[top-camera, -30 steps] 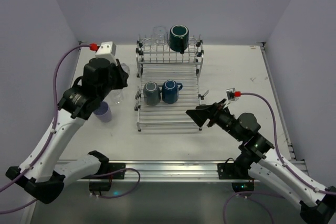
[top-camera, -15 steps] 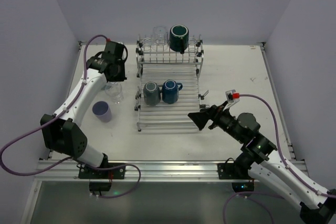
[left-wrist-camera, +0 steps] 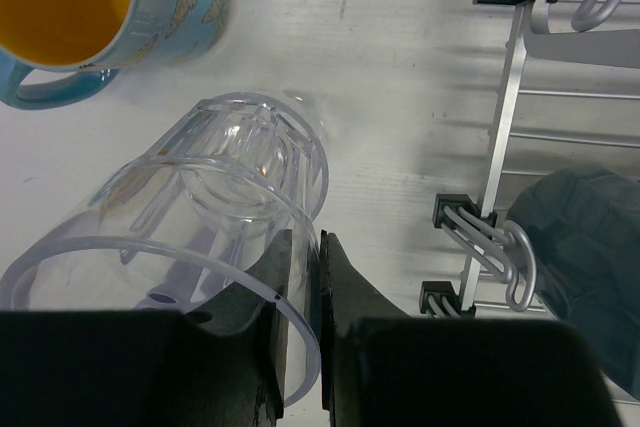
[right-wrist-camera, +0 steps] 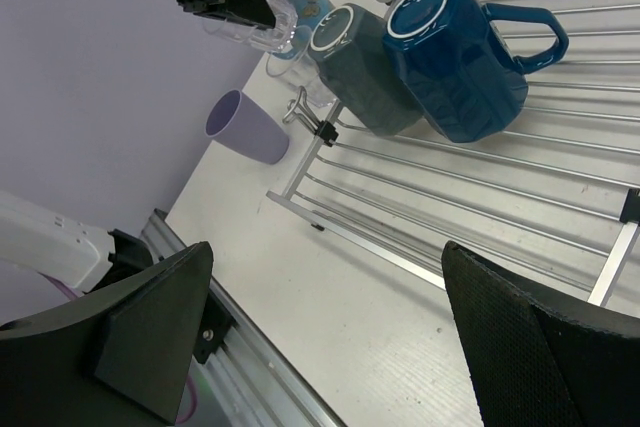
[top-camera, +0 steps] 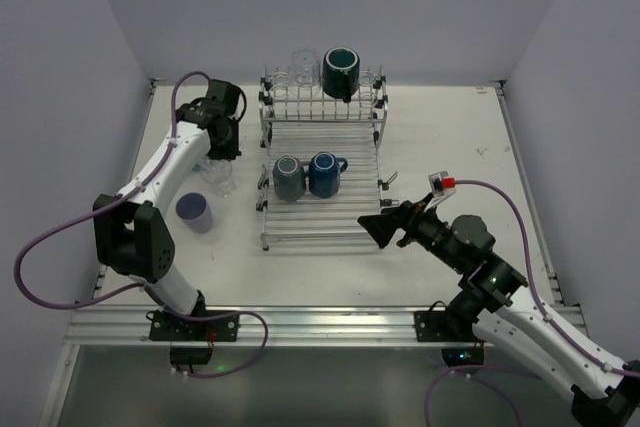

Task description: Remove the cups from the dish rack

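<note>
Off the rack: a small purple plastic cup [top-camera: 194, 213] stands at the left of the top view, well apart from the silver wire dish rack [top-camera: 318, 229]. A free-standing clear glass tumbler [top-camera: 222, 179] sits between that cup and the rack's left edge. A light blue mug with an orange inside [left-wrist-camera: 95, 2] stands on the white table [top-camera: 450, 147], in the upper left of the left wrist view.
In the rack, lower tray: a grey-teal handled mug [top-camera: 288, 178] and a dark blue handled mug [top-camera: 323, 175], mouth down and side by side.
In the rack, raised tier: a dark teal mug [top-camera: 340, 72] and a clear tier tumbler [top-camera: 303, 64] at top centre. Any other glasses there are too faint to count.
Progress: I judge it about half done, with the mugs in the rack yet to come out.
Left gripper [left-wrist-camera: 298, 272]: pressed nearly together, pinching the rim wall of a clear ribbed glass tumbler [left-wrist-camera: 240, 167] left of the rack. I cannot tell whether its base touches the table.
Right gripper [right-wrist-camera: 325, 247]: spread wide and holding nothing, hovering near the tray's lower right corner.
</note>
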Tool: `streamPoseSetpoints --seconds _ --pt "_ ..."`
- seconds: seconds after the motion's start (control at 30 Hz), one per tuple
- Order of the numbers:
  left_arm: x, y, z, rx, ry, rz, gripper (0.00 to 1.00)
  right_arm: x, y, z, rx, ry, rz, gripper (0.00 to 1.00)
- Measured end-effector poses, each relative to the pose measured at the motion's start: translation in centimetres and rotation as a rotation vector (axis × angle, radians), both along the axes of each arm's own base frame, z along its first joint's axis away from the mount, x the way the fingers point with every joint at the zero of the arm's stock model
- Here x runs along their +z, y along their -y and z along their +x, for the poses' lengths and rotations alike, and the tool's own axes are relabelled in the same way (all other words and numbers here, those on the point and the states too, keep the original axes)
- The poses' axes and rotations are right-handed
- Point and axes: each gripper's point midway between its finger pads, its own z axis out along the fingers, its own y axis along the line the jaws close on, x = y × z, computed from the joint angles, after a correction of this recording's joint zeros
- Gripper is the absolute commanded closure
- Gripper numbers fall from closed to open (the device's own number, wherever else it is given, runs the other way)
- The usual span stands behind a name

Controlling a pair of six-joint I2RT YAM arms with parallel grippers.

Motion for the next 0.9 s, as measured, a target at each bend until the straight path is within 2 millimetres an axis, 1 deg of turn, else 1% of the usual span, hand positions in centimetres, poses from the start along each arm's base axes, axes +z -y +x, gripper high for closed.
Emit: streamPoseSetpoints --seconds 0.4,0.53,0.73,0.9 --pt "-1.8 0.0 0.1 -0.021 -0.058 0.008 0.99 -0.1 0.0 0.0 0.0 -0.001 -0.002 0.01" --pt "-1.9 -0.1 0.0 -0.02 -0.063 0.01 0.98 -0.1 0.0 0.0 0.0 -0.003 -0.003 0.01" --pt "-2.0 -0.5 -0.5 -0.012 -0.082 0.03 0.98 -0.7 -0.2 0.2 0.0 -0.018 -0.016 0.01" --pt "-2.2 -0.7 -0.9 -0.009 -0.095 0.041 0.93 -1.2 -0.3 0.3 0.001 -0.027 -0.023 0.01"
